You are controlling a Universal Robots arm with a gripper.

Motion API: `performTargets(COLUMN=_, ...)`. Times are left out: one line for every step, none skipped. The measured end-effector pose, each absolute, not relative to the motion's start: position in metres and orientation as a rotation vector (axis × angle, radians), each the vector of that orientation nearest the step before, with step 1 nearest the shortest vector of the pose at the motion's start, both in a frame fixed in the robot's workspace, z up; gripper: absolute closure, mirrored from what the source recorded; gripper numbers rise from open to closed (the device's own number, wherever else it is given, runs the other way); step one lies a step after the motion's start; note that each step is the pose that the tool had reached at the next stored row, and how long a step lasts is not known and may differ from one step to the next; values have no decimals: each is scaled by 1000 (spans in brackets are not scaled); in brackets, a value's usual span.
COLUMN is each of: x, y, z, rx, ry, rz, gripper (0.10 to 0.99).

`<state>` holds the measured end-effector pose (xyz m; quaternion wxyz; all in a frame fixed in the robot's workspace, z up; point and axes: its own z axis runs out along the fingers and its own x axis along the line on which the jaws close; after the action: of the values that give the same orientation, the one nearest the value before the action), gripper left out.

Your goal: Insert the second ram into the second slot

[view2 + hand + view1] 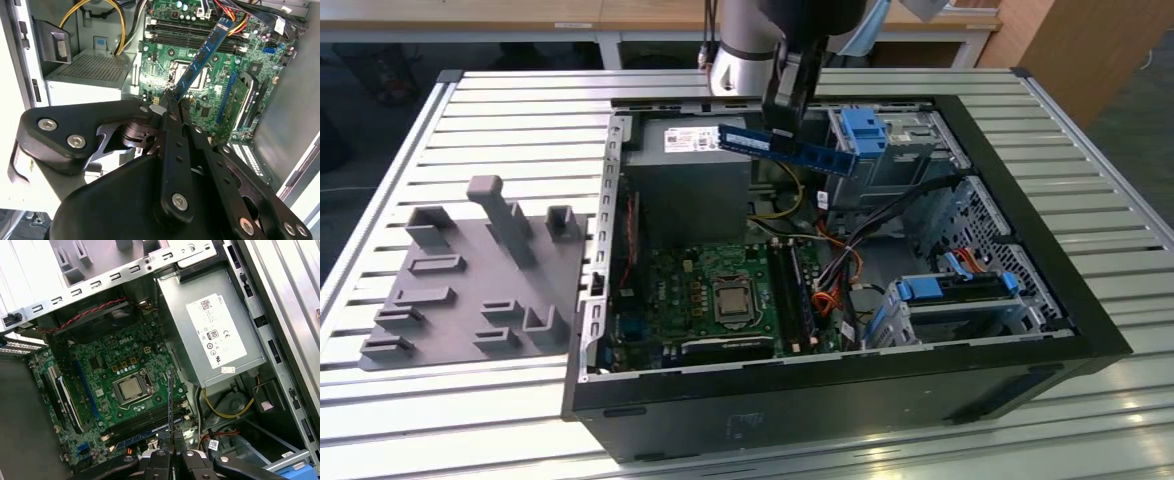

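Note:
My gripper (786, 122) hangs over the back of the open computer case (1067, 300), shut on the second ram (787, 146), a thin blue stick held level above the case. In the second wrist view the second ram (202, 55) juts out from my gripper (170, 97) over the green motherboard (165, 65). In the first wrist view the stick (170, 397) shows edge-on above my gripper (172, 440). The long black ram slots (790, 290) (195, 36) (145, 421) lie beside the processor socket (727, 297), well below the stick. I cannot tell which one is the second slot.
A grey power supply (687, 190) (210, 335) fills the case's back corner. Light-blue drive clips (867, 130) (961, 290) and loose cables (854, 250) sit toward the exterior view's right. A grey fixture tray (467, 290) lies on the slatted table (520, 110) at the left.

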<state>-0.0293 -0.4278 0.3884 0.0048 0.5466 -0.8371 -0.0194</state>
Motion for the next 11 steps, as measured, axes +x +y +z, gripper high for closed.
performTargets(x=-29, y=-429, z=388, rx=1710, ry=-2623, rz=-61, gripper=953)
performTargets(x=-29, y=-430, z=388, rx=1708, ry=-2625, rz=-61, gripper=953)
performTargets(x=-29, y=-431, z=388, rx=1706, ry=-2626, rz=-61, gripper=953)
performTargets(x=-29, y=-432, z=388, rx=1703, ry=-2628, rz=-61, gripper=953)
performTargets(x=-29, y=-432, z=388, rx=1698, ry=-2631, rz=-61, gripper=953)
performTargets(x=-29, y=-432, z=388, rx=1689, ry=-2637, rz=-61, gripper=953)
performTargets(x=-29, y=-432, z=388, rx=1678, ry=-2645, rz=-61, gripper=953)
performTargets(x=-29, y=-432, z=388, rx=1666, ry=-2652, rz=-61, gripper=953)
performTargets(x=-29, y=-432, z=388, rx=1652, ry=-2661, rz=-61, gripper=953)
performTargets(x=-29, y=-432, z=388, rx=1640, ry=-2669, rz=-61, gripper=953)
performTargets(x=-29, y=-432, z=388, rx=1627, ry=-2677, rz=-61, gripper=953)
